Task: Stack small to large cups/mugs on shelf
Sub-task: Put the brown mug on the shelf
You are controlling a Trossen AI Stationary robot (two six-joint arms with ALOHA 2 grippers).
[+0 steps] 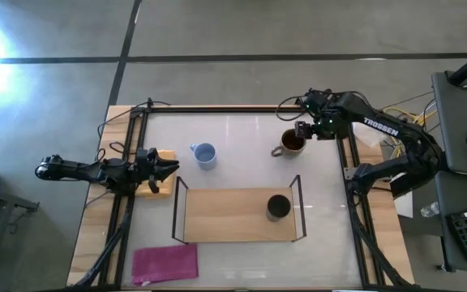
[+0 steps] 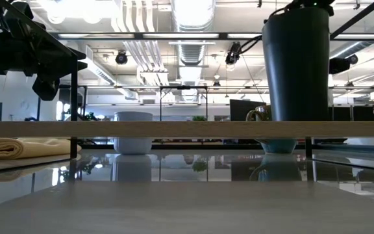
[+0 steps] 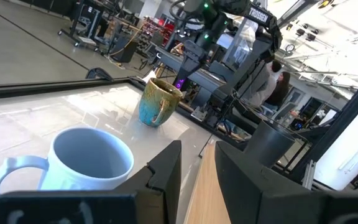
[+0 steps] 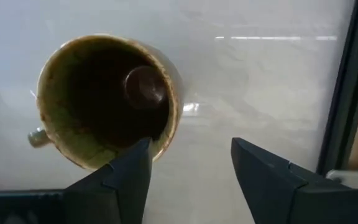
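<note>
The brown mug [image 1: 292, 143] stands upright on the table at the far right; it also shows in the right wrist view [image 4: 104, 99]. My right gripper [image 4: 188, 174] is open and points down just above the mug's rim, one finger [image 4: 129, 171] over the rim and the other over bare table. I see no touch. The light blue mug [image 1: 205, 154] stands upright on the table. My left gripper [image 3: 197, 180] is open and empty, level, left of that mug. The black mug [image 1: 278, 207] stands on the shelf board [image 1: 233, 215], near its right end.
A yellow cloth [image 1: 165, 159] lies under my left gripper at the table's left side. A pink cloth [image 1: 164, 264] lies at the near left. The shelf's black wire uprights [image 1: 178, 209] stand at both ends of the board. A person shows beyond the table [image 3: 272, 74].
</note>
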